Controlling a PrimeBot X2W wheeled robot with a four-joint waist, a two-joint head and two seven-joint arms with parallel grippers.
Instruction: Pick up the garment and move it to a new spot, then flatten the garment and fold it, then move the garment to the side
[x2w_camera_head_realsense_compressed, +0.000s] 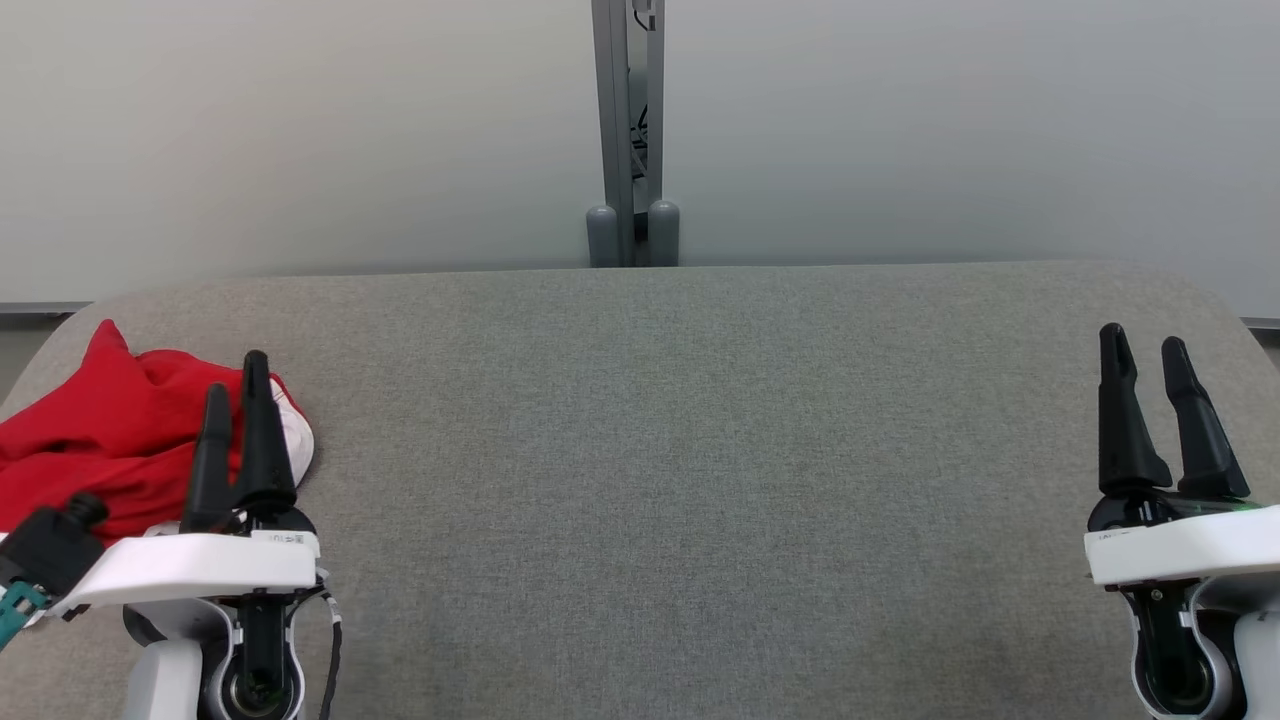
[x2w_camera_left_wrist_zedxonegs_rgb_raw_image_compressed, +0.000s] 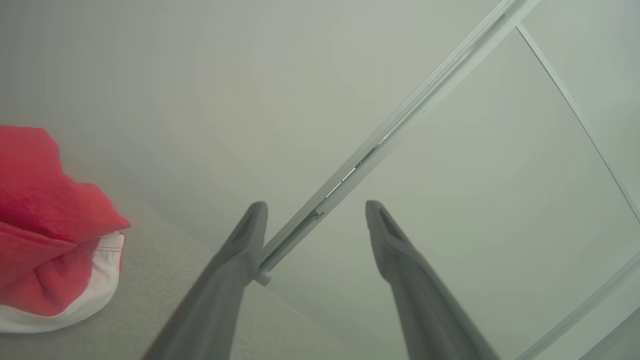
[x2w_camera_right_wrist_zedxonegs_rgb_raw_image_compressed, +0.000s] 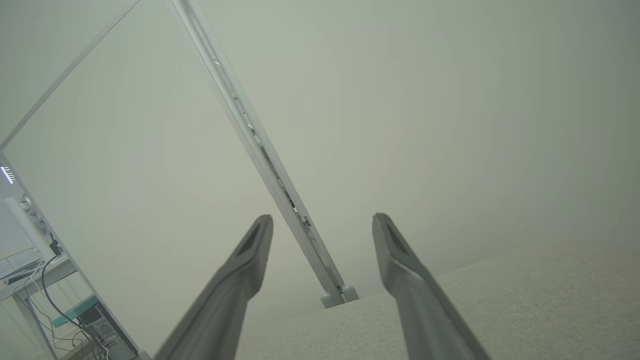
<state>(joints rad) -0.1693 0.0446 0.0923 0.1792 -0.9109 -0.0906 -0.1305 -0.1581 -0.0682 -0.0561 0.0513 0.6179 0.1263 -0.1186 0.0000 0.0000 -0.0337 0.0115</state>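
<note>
- You have the garment (x2w_camera_head_realsense_compressed: 90, 440), red with a white panel, lying in a bunched heap at the far left of the grey padded table (x2w_camera_head_realsense_compressed: 700, 480), close to its left edge
- Your left gripper (x2w_camera_head_realsense_compressed: 237, 375) has its fingers spread as wide as they go, with nothing between them
- In the head view that gripper overlaps the heap's right edge, but the left wrist view shows the cloth off to one side of the fingers, which point past it at the pale wall, so I judge there is no contact
- Your right gripper (x2w_camera_head_realsense_compressed: 1142, 338) hovers at the table's far right, well apart from the cloth, fingers likewise wide apart and empty
- The heap shows loose folds and a turned-out white part, not a squared stack, so I read it as unfolded; I cannot wholly rule out a rough fold already set aside
- On that reading nothing of the task is done: the pick-up, the carry to a new spot, the flattening, the fold and the final shift to the side are all left
- Your left arm is the one placed to take the first hold, and the middle of the table looks the natural place to spread the cloth
</note>
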